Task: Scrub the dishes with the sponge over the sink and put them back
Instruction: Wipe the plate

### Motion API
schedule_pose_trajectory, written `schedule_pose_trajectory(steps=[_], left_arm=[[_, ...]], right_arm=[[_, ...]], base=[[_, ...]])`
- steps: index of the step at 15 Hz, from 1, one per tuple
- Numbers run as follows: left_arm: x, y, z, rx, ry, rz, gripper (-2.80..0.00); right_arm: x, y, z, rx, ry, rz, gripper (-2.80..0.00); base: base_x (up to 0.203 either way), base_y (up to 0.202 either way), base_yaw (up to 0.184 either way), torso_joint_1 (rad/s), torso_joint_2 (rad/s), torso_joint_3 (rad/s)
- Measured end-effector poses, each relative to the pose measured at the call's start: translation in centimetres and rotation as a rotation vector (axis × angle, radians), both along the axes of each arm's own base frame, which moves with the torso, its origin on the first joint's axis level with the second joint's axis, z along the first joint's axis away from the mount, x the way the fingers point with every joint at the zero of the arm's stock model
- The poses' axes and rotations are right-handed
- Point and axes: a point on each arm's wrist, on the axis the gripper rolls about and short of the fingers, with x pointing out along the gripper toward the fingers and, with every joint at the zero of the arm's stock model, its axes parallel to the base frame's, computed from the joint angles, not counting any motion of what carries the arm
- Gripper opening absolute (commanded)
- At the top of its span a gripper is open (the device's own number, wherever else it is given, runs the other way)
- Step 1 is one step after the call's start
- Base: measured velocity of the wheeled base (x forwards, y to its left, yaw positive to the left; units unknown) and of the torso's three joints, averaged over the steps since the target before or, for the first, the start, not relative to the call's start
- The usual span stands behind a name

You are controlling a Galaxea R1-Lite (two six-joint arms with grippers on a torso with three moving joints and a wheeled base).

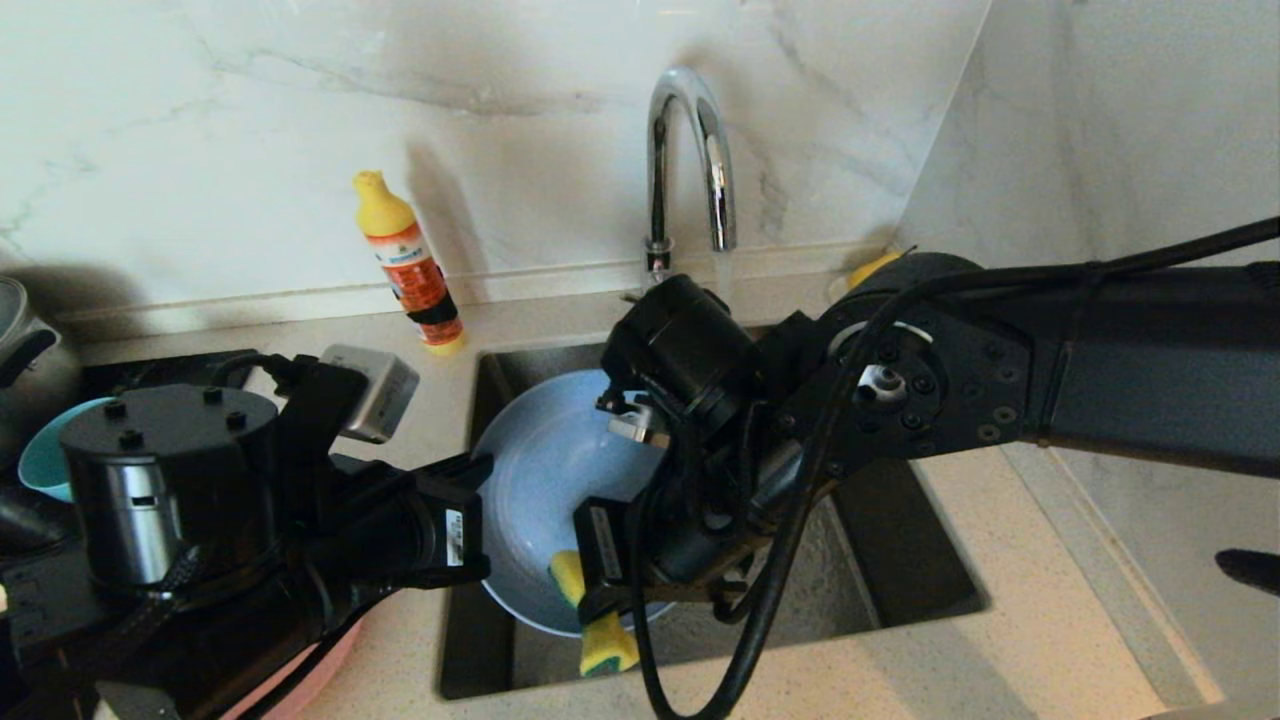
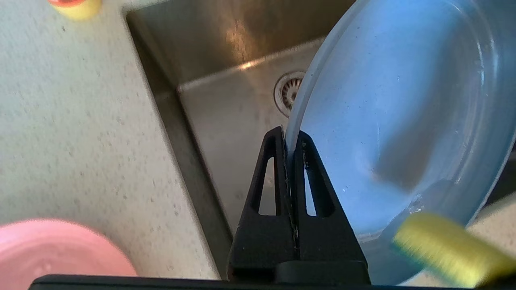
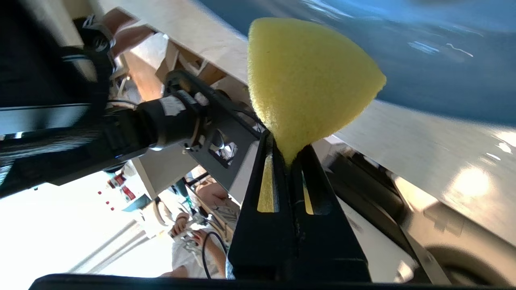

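Note:
A grey-blue plate (image 1: 545,470) (image 2: 403,100) hangs tilted over the steel sink (image 1: 900,560) (image 2: 225,112). My left gripper (image 1: 478,520) (image 2: 288,135) is shut on its left rim. A yellow sponge with a green layer (image 1: 600,625) (image 2: 447,249) (image 3: 306,76) is pinched at its middle by my right gripper (image 1: 600,580) (image 3: 287,147). The sponge lies at the plate's lower near edge, against its face. A teal bowl (image 1: 45,455) sits at far left. A salmon-pink plate (image 1: 310,670) (image 2: 60,253) lies on the counter under my left arm.
The chrome gooseneck tap (image 1: 690,150) stands behind the sink, and the drain strainer (image 2: 288,90) shows beside the plate. An orange and yellow detergent bottle (image 1: 410,265) leans at the wall. A steel pot (image 1: 25,350) sits far left. My right arm crosses above the sink's right half.

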Motion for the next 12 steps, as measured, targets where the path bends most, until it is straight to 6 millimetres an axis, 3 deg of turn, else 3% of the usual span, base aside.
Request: schedule_pose_trajectory(steps=[7,12], left_arm=[[-0.7,0.5,-1.3,0.028,0.038,-0.005,-2.80],[-1.1,0.7,-1.4,0.033,0.041,-0.011,-2.80]], right_arm=[[-0.4,2.2,-0.9,0.044,-0.037,0.044,-2.80],[1.0,1.0,-0.4,0.055,-0.049,-0.003,-2.80]], base=[[0.000,0.000,0.000,0.000,0.00,0.000],[0.000,0.000,0.000,0.000,0.00,0.000]])
